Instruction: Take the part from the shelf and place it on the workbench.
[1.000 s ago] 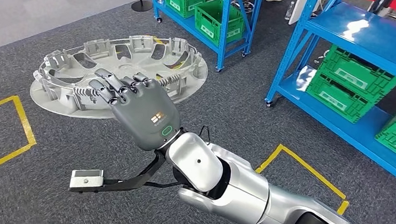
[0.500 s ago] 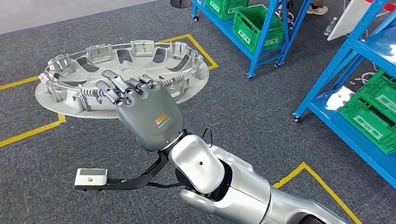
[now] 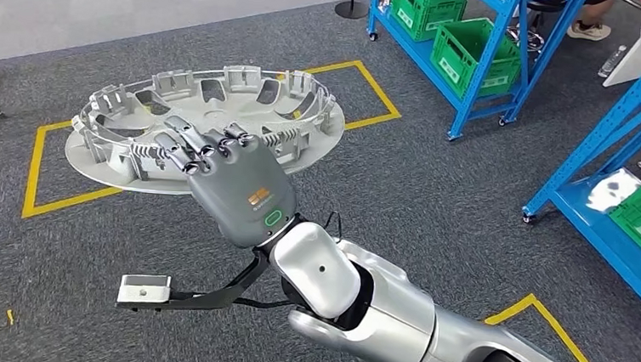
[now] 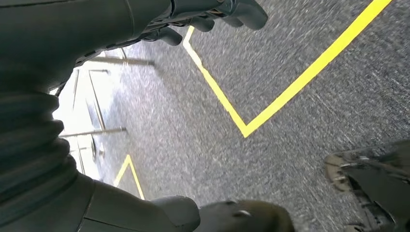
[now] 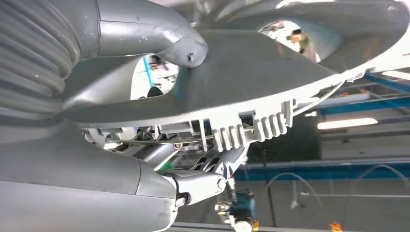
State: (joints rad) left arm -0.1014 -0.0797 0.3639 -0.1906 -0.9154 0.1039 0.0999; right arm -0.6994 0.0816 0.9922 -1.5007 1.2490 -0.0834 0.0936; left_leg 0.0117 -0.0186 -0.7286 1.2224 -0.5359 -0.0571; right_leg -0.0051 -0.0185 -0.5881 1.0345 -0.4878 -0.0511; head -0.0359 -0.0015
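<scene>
Right robot hand (image 3: 236, 184) grips a grey wheel-cover part (image 3: 202, 126) over carpet; blue shelves (image 3: 480, 39) now sit farther right as the camera turns.

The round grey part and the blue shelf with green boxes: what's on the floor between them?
In the head view, between the part and the shelf lies grey carpet with a yellow tape corner.

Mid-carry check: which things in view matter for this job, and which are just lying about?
Job:
- large round grey plastic wheel cover
- right hand gripping its rim

Lying about:
- blue metal shelving racks
- green plastic crates
- yellow tape floor markings
- grey carpet floor
</scene>
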